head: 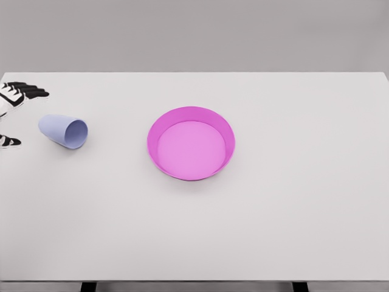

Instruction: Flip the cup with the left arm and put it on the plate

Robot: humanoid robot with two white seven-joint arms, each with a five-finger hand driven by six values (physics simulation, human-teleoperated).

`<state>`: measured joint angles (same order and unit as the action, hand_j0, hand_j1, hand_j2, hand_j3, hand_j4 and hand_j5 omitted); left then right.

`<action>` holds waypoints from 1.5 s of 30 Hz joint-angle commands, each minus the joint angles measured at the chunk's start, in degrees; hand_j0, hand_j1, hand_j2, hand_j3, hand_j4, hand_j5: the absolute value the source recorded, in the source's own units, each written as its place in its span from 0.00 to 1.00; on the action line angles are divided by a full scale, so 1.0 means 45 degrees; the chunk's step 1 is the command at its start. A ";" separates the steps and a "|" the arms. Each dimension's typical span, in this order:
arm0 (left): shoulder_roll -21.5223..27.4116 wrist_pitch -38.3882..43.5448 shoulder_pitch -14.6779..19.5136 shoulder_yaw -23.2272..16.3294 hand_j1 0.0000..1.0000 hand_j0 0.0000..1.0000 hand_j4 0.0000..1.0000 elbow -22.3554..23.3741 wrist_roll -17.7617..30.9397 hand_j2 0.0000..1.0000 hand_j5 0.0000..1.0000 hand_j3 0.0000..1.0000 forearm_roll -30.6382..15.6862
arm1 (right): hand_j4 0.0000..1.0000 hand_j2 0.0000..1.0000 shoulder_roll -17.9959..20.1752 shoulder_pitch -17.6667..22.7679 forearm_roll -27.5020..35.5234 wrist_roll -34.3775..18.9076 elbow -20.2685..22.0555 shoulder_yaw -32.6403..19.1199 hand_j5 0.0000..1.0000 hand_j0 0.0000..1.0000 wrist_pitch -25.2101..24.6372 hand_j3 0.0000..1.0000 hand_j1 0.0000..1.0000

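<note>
At the far left edge, at about nine o'clock, only part of the left hand (13, 103) shows. The frame cuts off the palm and the whole arm, so what can be seen is a cluster of white and black fingers (27, 91) reaching in toward the right near the table's back-left corner, and lower down a separate black-tipped digit, probably the thumb (9, 142), poking in level with the cup's lower part. The upper fingers and the lower digit stand well apart from each other, so the hand reads as spread, holding nothing. Whether it rests on the surface or hovers above cannot be told from this view.

Just right of the hand, still at nine o'clock on the white table (243, 231), the cup (64, 131) lies on its side. It is pale lavender-blue, its open mouth turned toward four o'clock, its closed base pointing back toward the hand. The fingers lie near it but do not touch it; the cup sits in the gap between the upper fingers and the lower digit, a little to their right.

Near the middle of the table, slightly toward twelve o'clock, sits the plate (226, 131), a magenta round dish with a raised rim and a lighter pink floor. It stands well apart from the cup.

The right arm does not show anywhere.
</note>
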<state>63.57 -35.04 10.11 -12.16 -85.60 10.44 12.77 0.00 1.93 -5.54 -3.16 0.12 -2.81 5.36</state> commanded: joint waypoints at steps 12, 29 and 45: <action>-0.0983 0.0009 0.2188 -0.2513 1.00 1.00 1.00 0.0839 0.0141 1.00 1.00 1.00 0.2025 | 1.00 1.00 0.0000 0.0000 0.0001 -0.0002 -0.0008 -0.0001 1.00 1.00 0.0000 1.00 1.00; -0.1667 0.0009 0.2247 -0.2806 1.00 1.00 1.00 0.1952 0.1372 1.00 1.00 1.00 0.0640 | 1.00 1.00 0.0000 0.0000 0.0001 -0.0002 -0.0008 -0.0001 1.00 1.00 0.0000 1.00 1.00; -0.2311 0.0009 0.3028 -0.3763 1.00 1.00 1.00 0.2831 0.1548 1.00 1.00 1.00 0.0542 | 1.00 1.00 0.0000 0.0000 0.0001 -0.0002 0.0012 -0.0001 1.00 1.00 0.0000 1.00 1.00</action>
<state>53.30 -35.08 23.73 -28.60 -73.68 17.31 15.16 0.00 1.93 -5.54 -3.16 0.11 -2.81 5.36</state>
